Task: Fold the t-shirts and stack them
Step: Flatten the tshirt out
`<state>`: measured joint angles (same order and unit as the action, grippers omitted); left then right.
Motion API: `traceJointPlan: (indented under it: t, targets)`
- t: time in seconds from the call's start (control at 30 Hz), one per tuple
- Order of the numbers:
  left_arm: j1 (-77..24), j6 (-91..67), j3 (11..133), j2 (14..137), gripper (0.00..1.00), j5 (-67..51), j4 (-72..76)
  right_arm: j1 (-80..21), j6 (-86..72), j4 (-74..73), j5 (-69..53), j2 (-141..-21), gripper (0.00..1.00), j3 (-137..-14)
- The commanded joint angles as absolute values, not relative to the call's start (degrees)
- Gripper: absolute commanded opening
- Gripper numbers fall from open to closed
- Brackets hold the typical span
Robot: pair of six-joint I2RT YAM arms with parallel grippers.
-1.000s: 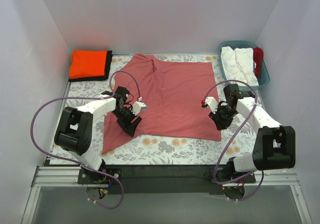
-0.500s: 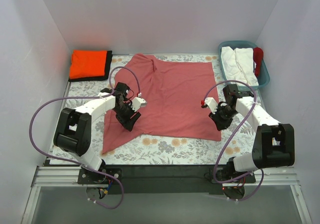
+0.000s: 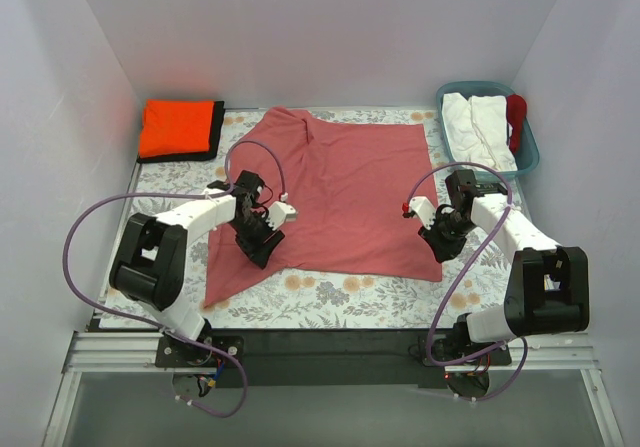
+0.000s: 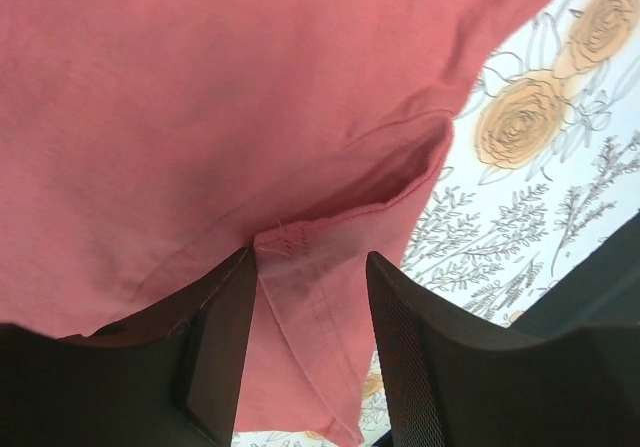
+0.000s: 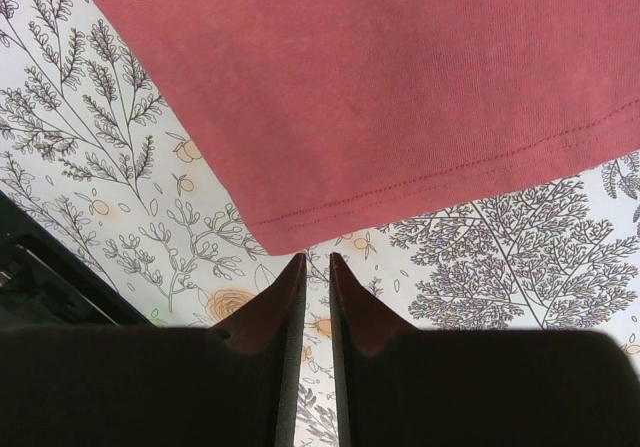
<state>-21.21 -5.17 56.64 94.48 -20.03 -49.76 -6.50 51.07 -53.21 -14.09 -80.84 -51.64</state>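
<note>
The dusty rose-red t-shirt [image 3: 350,197] lies spread flat on the floral table cover, with its left sleeve reaching toward the front left. My left gripper [image 3: 258,250] is open over that sleeve. In the left wrist view the sleeve hem [image 4: 320,297] lies between the spread fingers [image 4: 410,347]. My right gripper [image 3: 440,245] is slightly open and empty, just off the shirt's front right corner [image 5: 290,232]. Its tips [image 5: 317,259] do not touch the cloth. The orange t-shirt [image 3: 177,127] is folded square on the black one [image 3: 216,132] at the back left.
A teal basket [image 3: 528,152] at the back right holds white cloths [image 3: 475,127] and a red item [image 3: 516,117]. White walls close the left, back and right. The table's black front edge [image 3: 330,342] runs by the arm bases. Purple cables loop beside both arms.
My left gripper has shifted slightly over the sleeve, first toward the back and then forward again. The right gripper has barely moved. The shirt has not moved.
</note>
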Motion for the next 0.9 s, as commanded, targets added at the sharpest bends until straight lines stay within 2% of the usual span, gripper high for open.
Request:
traceJointPlan:
  t: [0.0,0.1,0.13,0.33,0.57,0.63,0.7,0.77,0.87]
  targets:
    - [-22.06,-4.92,55.72,88.95,0.45,-21.27,-50.10,-6.68,51.15,-54.23,-14.59,-80.77,0.21,-51.42]
    - [-22.32,-4.75,55.20,87.45,0.36,-21.18,-50.80,-6.77,51.06,-54.05,-14.77,-80.86,0.21,-51.68]
    - [-22.59,-4.66,55.11,87.28,0.29,-21.18,-51.24,-6.68,51.06,-54.05,-14.68,-81.03,0.21,-51.59]
    - [-25.48,-5.01,54.58,85.34,0.00,-22.50,-52.73,-6.77,51.06,-54.23,-14.33,-80.68,0.20,-51.77]
    - [-33.21,-1.51,54.32,83.68,0.00,-26.89,-62.91,-6.77,51.06,-54.40,-13.54,-80.07,0.20,-51.77]
    - [-36.03,-0.27,54.14,80.70,0.23,-28.47,-65.03,-6.68,50.89,-54.32,-13.54,-80.07,0.20,-51.86]
    - [-36.04,-0.35,55.19,78.50,0.34,-28.65,-65.21,-6.77,50.10,-54.32,-13.45,-80.94,0.20,-52.55]
    - [-34.99,-1.75,58.77,77.26,0.34,-26.20,-63.46,-6.85,48.78,-54.23,-13.71,-82.00,0.20,-53.35]
    - [-24.56,-1.49,67.63,80.75,0.34,-29.69,-62.41,-7.64,46.77,-53.27,-12.84,-83.67,0.20,-55.10]
